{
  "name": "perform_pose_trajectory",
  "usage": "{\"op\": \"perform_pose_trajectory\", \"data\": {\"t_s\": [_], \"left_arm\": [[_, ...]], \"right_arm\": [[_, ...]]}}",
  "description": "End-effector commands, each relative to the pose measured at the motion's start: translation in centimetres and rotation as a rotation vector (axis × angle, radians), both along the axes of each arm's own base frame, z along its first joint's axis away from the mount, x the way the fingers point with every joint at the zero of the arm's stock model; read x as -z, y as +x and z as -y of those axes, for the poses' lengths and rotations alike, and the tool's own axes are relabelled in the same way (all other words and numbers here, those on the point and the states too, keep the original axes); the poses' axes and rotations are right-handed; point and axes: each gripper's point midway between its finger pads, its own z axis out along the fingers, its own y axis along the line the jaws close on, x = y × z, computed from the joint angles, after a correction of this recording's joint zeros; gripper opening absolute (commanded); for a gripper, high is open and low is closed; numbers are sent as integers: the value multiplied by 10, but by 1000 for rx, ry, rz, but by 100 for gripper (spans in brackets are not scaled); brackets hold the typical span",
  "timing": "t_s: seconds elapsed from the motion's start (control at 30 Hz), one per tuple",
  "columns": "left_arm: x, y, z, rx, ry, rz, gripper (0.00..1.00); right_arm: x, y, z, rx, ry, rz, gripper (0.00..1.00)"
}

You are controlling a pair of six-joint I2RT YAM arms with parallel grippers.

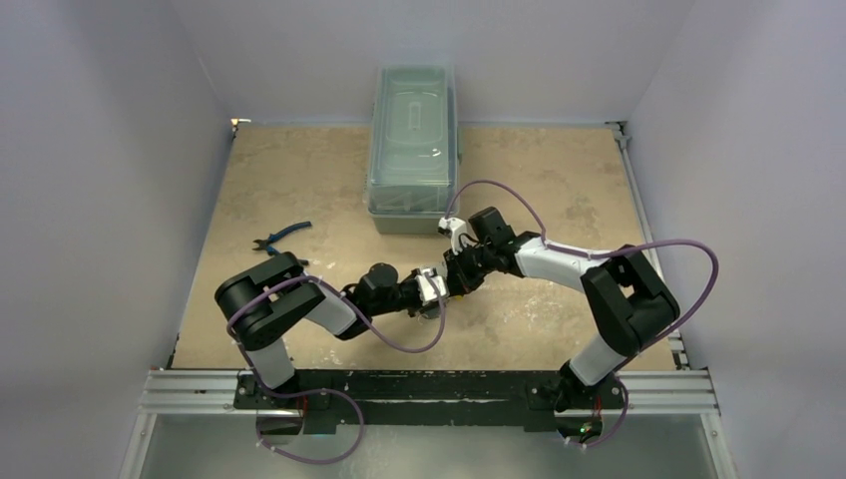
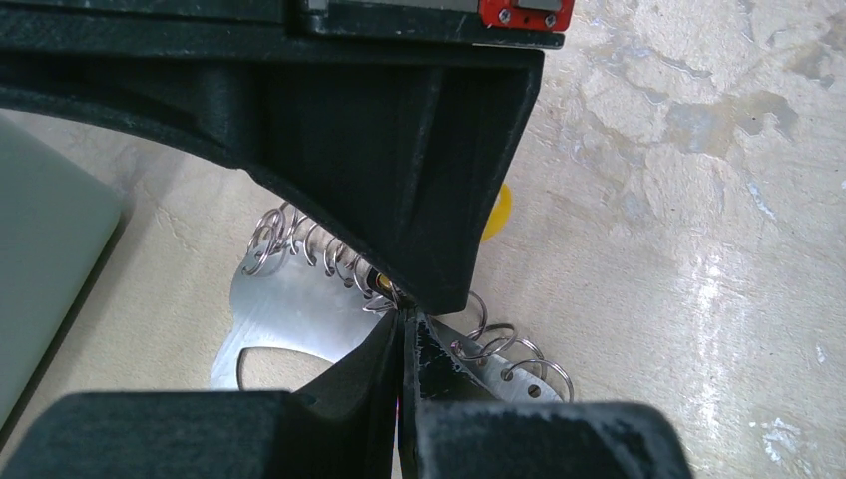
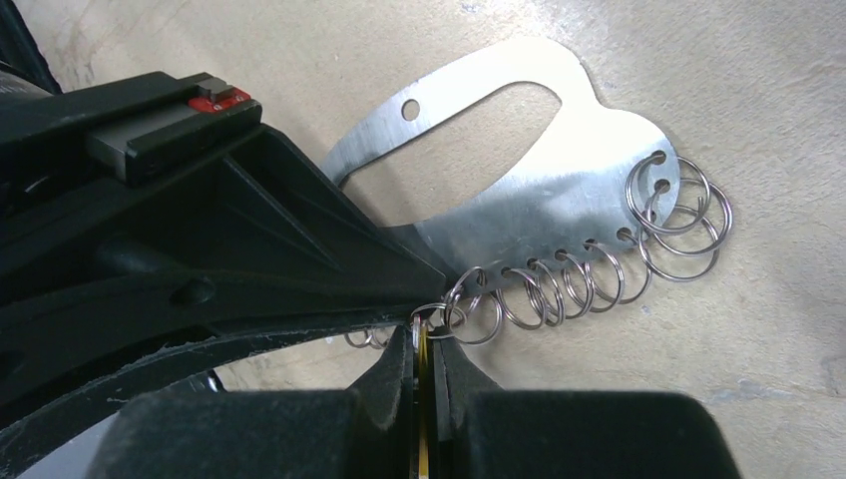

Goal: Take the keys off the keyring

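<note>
Although both arms meet at mid-table, nothing shows as freed yet. Nearest, the left gripper has its jaws pressed together at the edge of the flat silvery metal keyring with its oval cut-out, which is held just above the beige speckled tabletop. What the left gripper pinches I cannot tell. Tip to tip with it, the right gripper is clamped on a thin yellow sliver, seemingly the small yellow-headed key. It grips just beside the row of small silvery wire rings threaded through the plate's holes, and every ring in view sits in its hole. Silver keys cannot be made out, on the plate or loose. I judge the task to be at its first removal, with nearly all left. Farther off lie the blue-handled pliers, well apart, and at the far edge stands the translucent grey-green lidded plastic box.
</note>
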Motion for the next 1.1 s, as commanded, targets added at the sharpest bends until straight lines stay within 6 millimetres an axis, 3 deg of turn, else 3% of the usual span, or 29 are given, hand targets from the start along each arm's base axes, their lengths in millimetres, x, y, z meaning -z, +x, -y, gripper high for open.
{"op": "perform_pose_trajectory", "data": {"t_s": [0.0, 0.37, 0.7, 0.8, 0.87, 0.97, 1.07], "left_arm": [[-7, 4, 8, -12, -38, -38, 0], [-1, 18, 4, -124, -48, -164, 0], [-23, 21, -13, -160, -147, -112, 0], [-28, 20, -14, -152, -157, -80, 23], [-24, 22, -14, -154, -145, -81, 32], [-17, 22, -14, -169, -123, -114, 34], [-13, 34, -29, -290, -89, -169, 31]], "right_arm": [[-13, 19, -7, -28, 17, 97, 0], [-15, 23, 1, -89, -43, 155, 0], [-11, 25, -3, -64, -39, 127, 0], [-9, 26, -7, -56, -32, 110, 0], [-10, 28, -9, -53, -25, 107, 0], [-13, 33, -12, -49, -17, 122, 0], [-17, 42, -19, -52, -4, 145, 0]]}}
